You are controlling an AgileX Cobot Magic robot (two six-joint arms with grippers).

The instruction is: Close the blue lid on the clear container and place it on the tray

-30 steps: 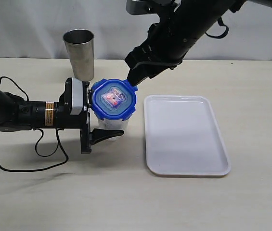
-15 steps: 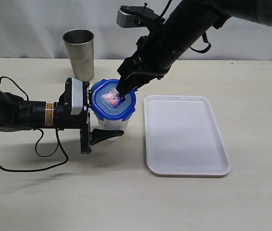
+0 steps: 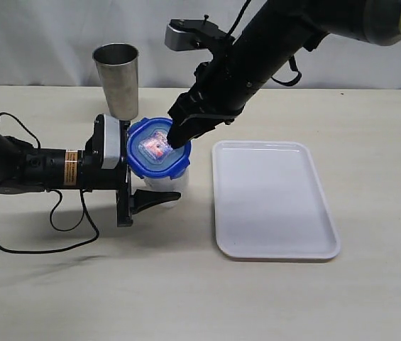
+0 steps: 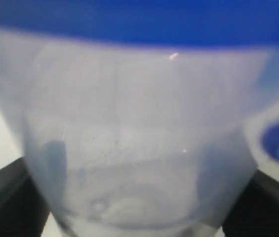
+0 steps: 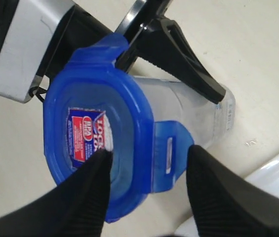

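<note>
While my left tool (image 3: 149, 181) clamps the clear container (image 3: 165, 183) on the bench, just left of the tray (image 3: 275, 206), my right tool (image 5: 149, 155), spread and empty, straddles a flap of the blue lid (image 3: 156, 148). I'd press it down squarely.

Bright, even light from above in the exterior view: the tabletop (image 3: 370, 298) is clean, with only soft grey shadows along the tray's (image 3: 271, 206) near edge and under the left arm (image 3: 37, 167). Left wrist view, all mush: the clear container (image 4: 139, 148) is too close to focus, milky and hazy. Right wrist view, crisp on the blue lid (image 5: 129, 108), sticker (image 5: 87, 136) readable. The fingers (image 5: 85, 197) of the right tool (image 5: 149, 153) are dark and soft, and the tray corner is blown white.
</note>
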